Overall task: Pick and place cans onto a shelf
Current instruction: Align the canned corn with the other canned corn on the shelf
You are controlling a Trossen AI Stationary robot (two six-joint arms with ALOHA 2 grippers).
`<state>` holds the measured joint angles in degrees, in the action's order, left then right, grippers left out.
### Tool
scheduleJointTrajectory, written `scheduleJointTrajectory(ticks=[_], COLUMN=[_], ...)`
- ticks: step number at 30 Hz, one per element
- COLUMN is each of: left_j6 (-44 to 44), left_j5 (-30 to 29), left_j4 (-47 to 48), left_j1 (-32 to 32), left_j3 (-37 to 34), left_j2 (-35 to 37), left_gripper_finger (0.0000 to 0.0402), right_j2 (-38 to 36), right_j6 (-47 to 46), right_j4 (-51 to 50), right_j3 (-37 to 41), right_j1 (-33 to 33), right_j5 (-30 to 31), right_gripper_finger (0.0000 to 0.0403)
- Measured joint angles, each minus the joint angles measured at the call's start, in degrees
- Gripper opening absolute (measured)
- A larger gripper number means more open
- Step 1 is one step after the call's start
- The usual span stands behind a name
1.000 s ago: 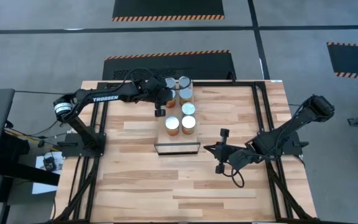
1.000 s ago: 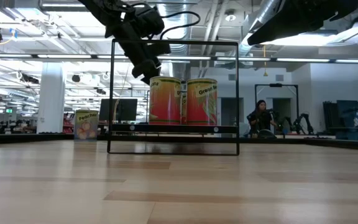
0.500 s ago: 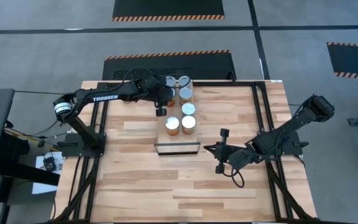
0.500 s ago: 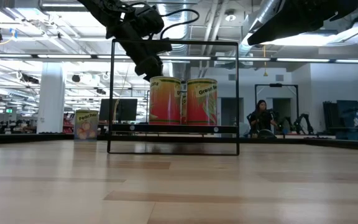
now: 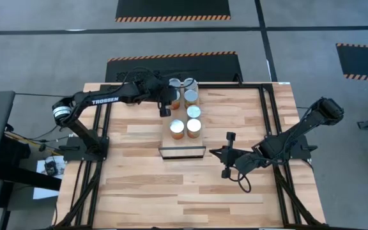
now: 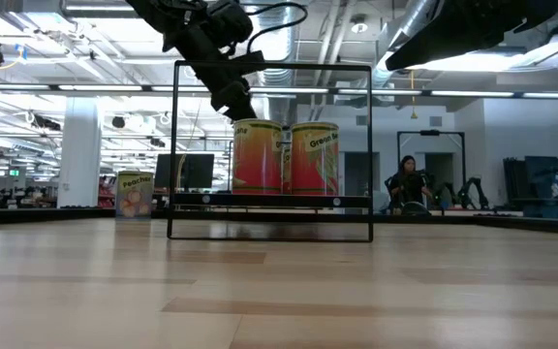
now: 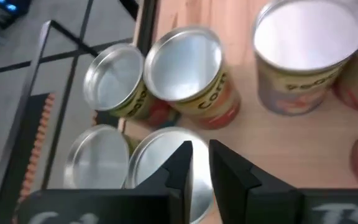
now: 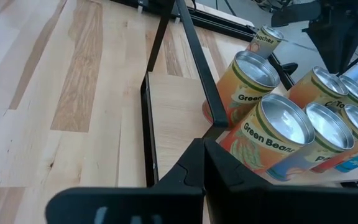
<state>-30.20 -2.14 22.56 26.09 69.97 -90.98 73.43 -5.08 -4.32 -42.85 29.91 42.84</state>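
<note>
Several cans with silvery tops stand on the shelf near the table's far edge, and they also show in the left wrist view. Two more cans stand upright on the shelf, a light plank in a dark frame. My left gripper hovers above the far cans with its fingers all but closed and holds nothing. My right gripper is shut and empty, to the right of the shelf.
One can stands between the far group and the two nearer cans. A can labelled Peaches shows to the left of the shelf frame. Black rails run along the table's sides. A person sits in the room beyond.
My left gripper has gone a little toward the table's far edge and up, coming over the far group of cans. Its fingers have opened slightly.
</note>
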Motion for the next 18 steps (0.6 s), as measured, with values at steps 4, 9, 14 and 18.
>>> scheduleJointTrajectory(ticks=[4, 9, 14, 18], left_j6=[0.2, 0.8, 1.3, 1.4], left_j5=[-3.1, -3.0, -1.6, -1.3], left_j4=[0.7, 0.9, 1.1, 0.8], left_j1=[0.7, 1.6, 2.1, 2.1], left_j3=[0.1, 0.2, 0.2, 0.2], left_j2=[-0.6, -1.6, -2.9, -3.9], left_gripper_finger=[0.0008, 0.0003, 0.0001, 0.0000], right_j2=[0.0, 0.0, 0.0, 0.0], right_j6=[0.0, 0.0, 0.0, -0.3], right_j4=[0.0, 0.0, 0.0, -0.1], right_j3=[0.0, 0.0, 0.0, 0.0], right_j1=[0.0, 0.0, 0.0, 0.0], right_j5=[0.0, -0.3, -0.3, -0.4], right_gripper_finger=[0.0014, 0.0016, 0.0014, 0.0014])
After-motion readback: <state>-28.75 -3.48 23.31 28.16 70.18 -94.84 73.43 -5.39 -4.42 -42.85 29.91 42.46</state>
